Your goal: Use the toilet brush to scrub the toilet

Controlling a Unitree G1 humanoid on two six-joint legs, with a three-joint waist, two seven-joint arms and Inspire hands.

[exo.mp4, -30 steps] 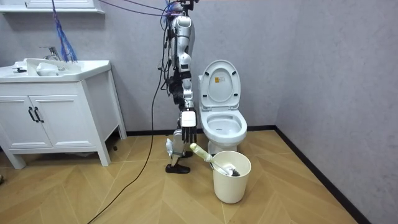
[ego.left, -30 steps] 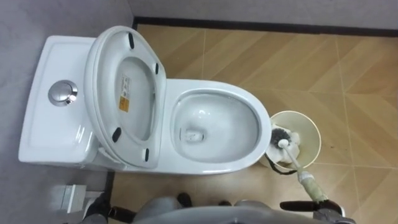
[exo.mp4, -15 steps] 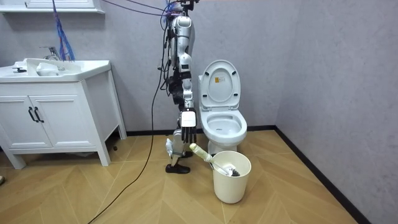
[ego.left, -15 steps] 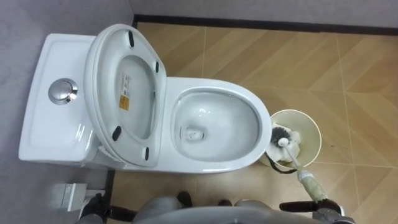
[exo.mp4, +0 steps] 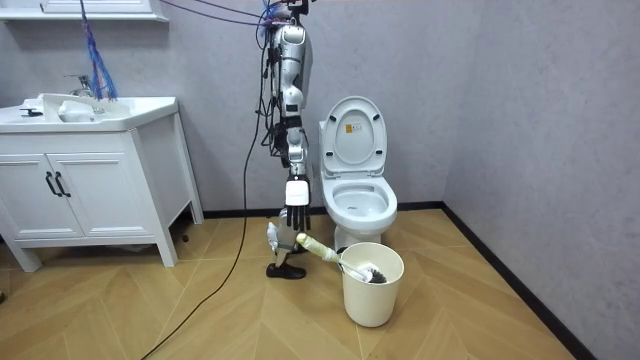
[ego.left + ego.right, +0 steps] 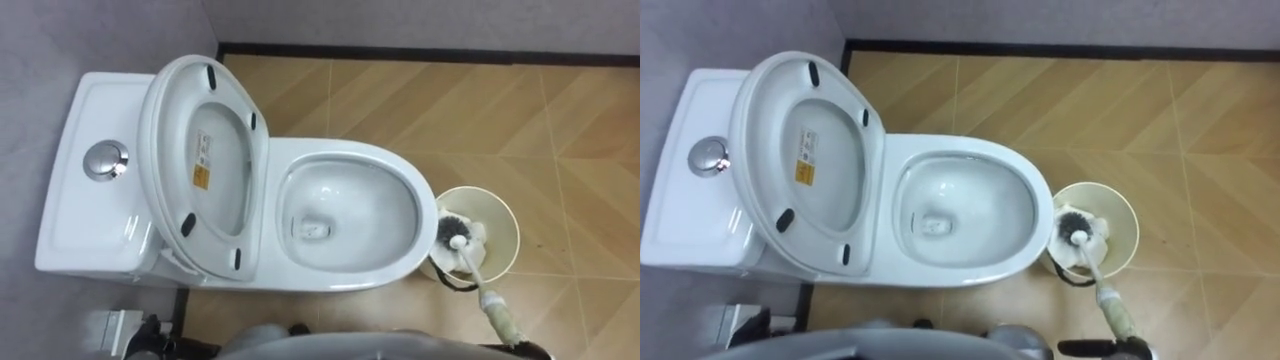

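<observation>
The brush [image 6: 1118, 315] leans unheld on the bucket's rim, its grip end by the straight fingers of the right hand [image 6: 1120, 349]. The shaft is thereby slanted forward from the fingers, and the bristle head is sunk in the bucket [image 6: 1130, 225], probably so that drips are caught there. The bowl [image 6: 980, 200] is uncovered for scrubbing, its lid [image 6: 805, 165] raised, and lies beyond the bucket to the fingers' left, not yet touched by the head.

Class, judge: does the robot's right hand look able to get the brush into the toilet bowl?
Probably yes: the right hand is open beside the brush's grip, the seat is up, and the open bowl lies beside the bucket.
</observation>
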